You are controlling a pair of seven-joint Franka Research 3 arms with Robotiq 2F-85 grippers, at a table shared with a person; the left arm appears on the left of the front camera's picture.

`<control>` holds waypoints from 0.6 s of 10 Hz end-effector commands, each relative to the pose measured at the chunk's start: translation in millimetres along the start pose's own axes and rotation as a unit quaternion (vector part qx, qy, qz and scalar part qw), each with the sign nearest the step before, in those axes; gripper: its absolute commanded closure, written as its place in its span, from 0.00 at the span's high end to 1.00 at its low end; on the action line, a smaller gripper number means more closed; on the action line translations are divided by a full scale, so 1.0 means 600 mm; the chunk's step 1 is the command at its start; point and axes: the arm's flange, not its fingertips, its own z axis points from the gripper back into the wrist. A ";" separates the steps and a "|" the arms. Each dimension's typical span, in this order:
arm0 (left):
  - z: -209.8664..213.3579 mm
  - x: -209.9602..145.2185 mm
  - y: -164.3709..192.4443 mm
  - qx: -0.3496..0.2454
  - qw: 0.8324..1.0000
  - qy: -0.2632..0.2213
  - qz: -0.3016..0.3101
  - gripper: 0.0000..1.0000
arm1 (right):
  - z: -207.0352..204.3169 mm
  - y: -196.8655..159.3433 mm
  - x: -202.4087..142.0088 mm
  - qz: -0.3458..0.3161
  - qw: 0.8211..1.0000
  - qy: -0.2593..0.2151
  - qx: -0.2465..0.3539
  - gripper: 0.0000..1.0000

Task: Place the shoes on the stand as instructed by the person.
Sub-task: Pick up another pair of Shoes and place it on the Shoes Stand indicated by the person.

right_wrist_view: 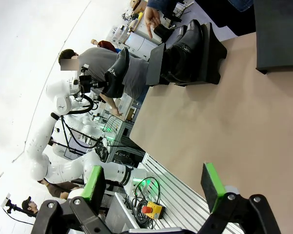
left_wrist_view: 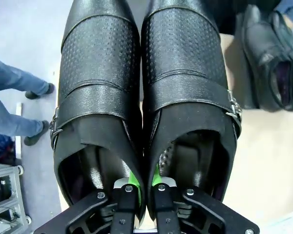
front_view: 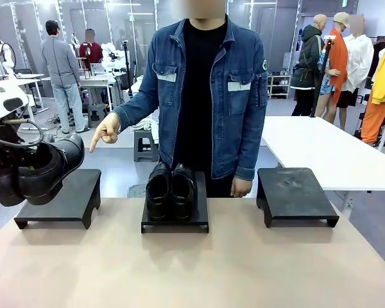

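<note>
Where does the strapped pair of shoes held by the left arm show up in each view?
Front view: strapped pair at the left edge, above the left stand.
Left wrist view: strapped pair across the centre, pinched by the fingers.
Right wrist view: strapped pair upper left, far off.
Shared landmark: the plain pair on the middle stand.

A tan table [front_view: 199, 269] bears three black stands [front_view: 61, 199], the middle one holding shoes [front_view: 172, 189]

Person [front_view: 205, 96]: stands behind table, hand [front_view: 106, 133] points down at left stand [front_view: 61, 199].
Strap shoes [front_view: 35, 170]: held in air above left stand, tilted.
Plain shoes [front_view: 172, 190]: side by side on middle stand [front_view: 174, 221].
Right stand [front_view: 294, 194]: bare.
</note>
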 end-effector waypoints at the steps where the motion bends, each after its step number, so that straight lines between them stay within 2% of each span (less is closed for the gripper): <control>1: -0.034 0.053 0.001 0.024 0.999 -0.043 0.012 0.07 | 0.001 0.000 0.001 0.010 1.000 -0.003 0.005 1.00; 2: -0.056 0.072 0.006 0.016 0.999 -0.047 0.007 0.07 | 0.001 0.000 0.001 0.010 1.000 -0.003 0.005 1.00; 3: -0.084 0.092 0.013 0.029 0.998 -0.061 0.003 0.07 | 0.001 0.000 0.001 0.010 1.000 -0.003 0.005 1.00; 6: -0.168 0.133 0.032 0.048 0.997 -0.063 0.018 0.07 | 0.001 0.000 0.001 0.010 1.000 -0.003 0.005 1.00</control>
